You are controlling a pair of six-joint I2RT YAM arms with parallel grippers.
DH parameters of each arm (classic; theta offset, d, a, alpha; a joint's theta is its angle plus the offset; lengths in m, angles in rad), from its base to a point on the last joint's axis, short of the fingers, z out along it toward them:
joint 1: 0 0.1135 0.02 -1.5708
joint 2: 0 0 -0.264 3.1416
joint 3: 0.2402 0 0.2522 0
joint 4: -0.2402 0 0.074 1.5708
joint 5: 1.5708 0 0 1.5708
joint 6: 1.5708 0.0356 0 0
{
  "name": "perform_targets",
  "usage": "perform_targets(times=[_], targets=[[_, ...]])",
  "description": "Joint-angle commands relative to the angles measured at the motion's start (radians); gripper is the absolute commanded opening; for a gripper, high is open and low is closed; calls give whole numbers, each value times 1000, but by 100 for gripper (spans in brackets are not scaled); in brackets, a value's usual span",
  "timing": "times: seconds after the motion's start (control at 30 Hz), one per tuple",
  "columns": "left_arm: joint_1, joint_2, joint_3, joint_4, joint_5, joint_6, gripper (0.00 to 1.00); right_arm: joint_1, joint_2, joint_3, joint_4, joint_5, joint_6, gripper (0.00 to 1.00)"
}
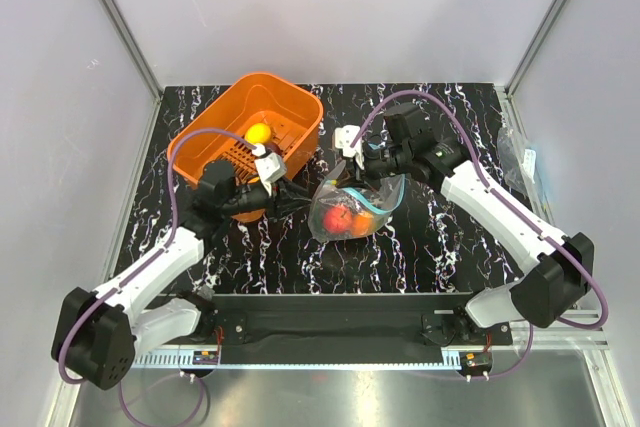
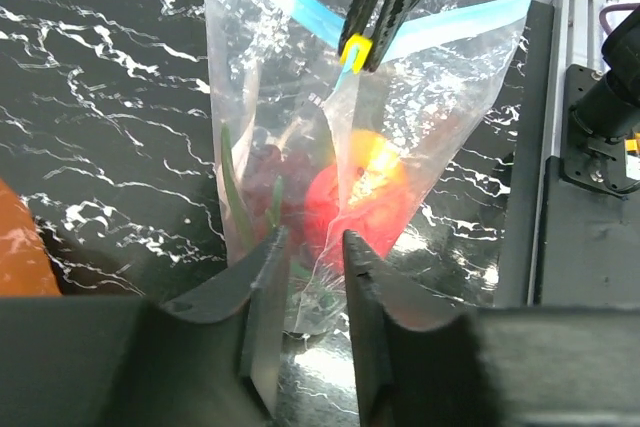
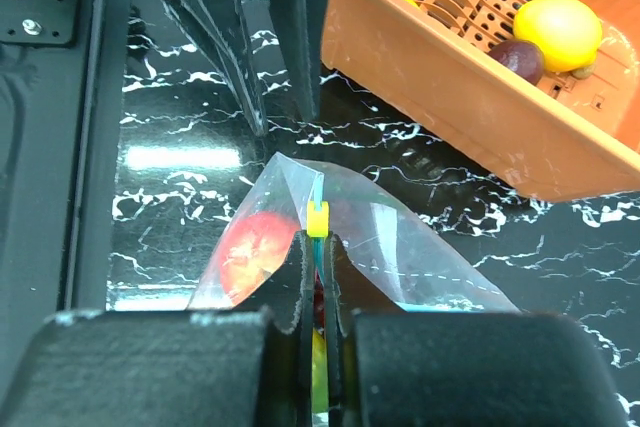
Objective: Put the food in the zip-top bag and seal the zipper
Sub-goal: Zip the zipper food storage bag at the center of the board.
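Note:
The clear zip-top bag stands on the black marbled table, held up by its mouth. Inside it show a red apple, an orange-yellow mango, dark grapes and green chive stalks. My right gripper is shut on the teal zipper, just below the yellow slider. My left gripper is open at the bag's upper part, the plastic loose between its fingers. A yellow lemon lies in the orange basket.
The orange slotted basket stands at the back left, close behind my left arm, and also holds a dark purple piece. A spare clear bag lies at the table's right edge. Metal frame rails border the table.

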Motion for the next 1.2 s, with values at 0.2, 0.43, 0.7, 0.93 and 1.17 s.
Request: perform_targets(times=[0.2,0.43,0.7,0.93,1.17], targets=[[5,44,74,47,47,2,36,19,34,105,59,-98,87,0],[5,72,125,54,76,-23,29,65,72,153,68,-101,110,0],[5,87,142,65,101,-37,22,73,82,161,62,-87,107,0],[5,97,142,103,113,-44,22,76,82,156,47,-75,96,0],[4,110,157,106,125,-75,0,78,82,159,39,-70,94,0]])
